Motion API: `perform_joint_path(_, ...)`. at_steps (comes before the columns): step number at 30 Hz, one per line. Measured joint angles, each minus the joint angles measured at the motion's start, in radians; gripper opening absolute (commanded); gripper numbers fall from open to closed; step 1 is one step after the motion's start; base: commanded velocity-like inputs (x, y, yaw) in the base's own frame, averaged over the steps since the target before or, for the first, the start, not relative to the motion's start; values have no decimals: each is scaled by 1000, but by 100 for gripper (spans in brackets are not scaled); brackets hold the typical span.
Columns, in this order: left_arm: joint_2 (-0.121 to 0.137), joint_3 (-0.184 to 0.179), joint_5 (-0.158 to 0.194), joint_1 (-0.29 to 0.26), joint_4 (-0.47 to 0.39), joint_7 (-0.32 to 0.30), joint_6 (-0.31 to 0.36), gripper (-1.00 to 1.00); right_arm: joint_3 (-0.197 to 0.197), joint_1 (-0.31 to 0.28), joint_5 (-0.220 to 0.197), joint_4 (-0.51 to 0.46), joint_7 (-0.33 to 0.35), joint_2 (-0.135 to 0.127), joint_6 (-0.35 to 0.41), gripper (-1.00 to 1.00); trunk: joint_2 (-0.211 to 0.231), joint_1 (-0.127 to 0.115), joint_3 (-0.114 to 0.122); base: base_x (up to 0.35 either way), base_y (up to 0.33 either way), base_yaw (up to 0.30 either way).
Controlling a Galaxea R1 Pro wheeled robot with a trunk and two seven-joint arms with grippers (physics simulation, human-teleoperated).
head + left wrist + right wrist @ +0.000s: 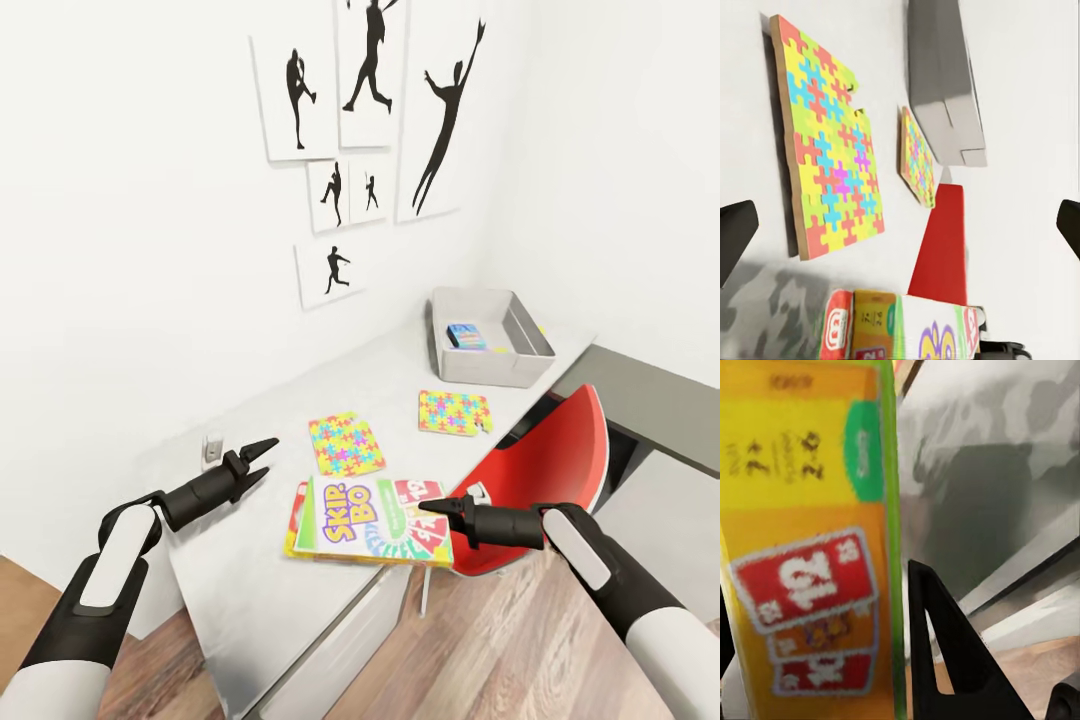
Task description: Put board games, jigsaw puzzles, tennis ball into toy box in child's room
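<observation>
Yellow-green Skip-Bo box [378,520] lies on table [250,580] front edge atop another game, right gripper [440,507] resting against its corner, left gripper [258,462] open; next: lift, carry to toy box [490,340].

Both arms reach forward from the bottom corners of the head view, white sleeves going to black at the wrists. Left hand [262,458] hovers over the desk's left part, its two fingers spread apart and pointing right and up. Right hand [437,505] sits at the desk's front edge pointing left, fingers [945,645] looking pinched close together, though whether they're fully closed is hard to tell.
</observation>
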Motion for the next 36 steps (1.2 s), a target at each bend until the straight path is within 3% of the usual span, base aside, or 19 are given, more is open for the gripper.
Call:
perform_joint_path(15, 3, 4, 5, 0, -4, -6, 2, 100, 0, 1, 7, -45, 0, -16, 0, -100, 105, -58, 47, 0, 0, 0)
perform_joint_path(25, 5, 10, 5, 2, -7, -5, 9, 100, -2, 2, 9, -62, 1, -49, -1, -100, 175, -96, 78, 0, 0, 0)
perform_joint_path(33, 6, 56, 11, 25, -6, -4, 15, 100, -2, 2, 8, -77, 2, -73, 0, -100, 231, -127, 103, 0, 0, 0)
perform_joint_path(36, 6, 73, 30, 31, -7, -4, 29, 100, -3, 2, 9, -82, 2, -79, -1, -100, 252, -138, 113, 0, 0, 0)
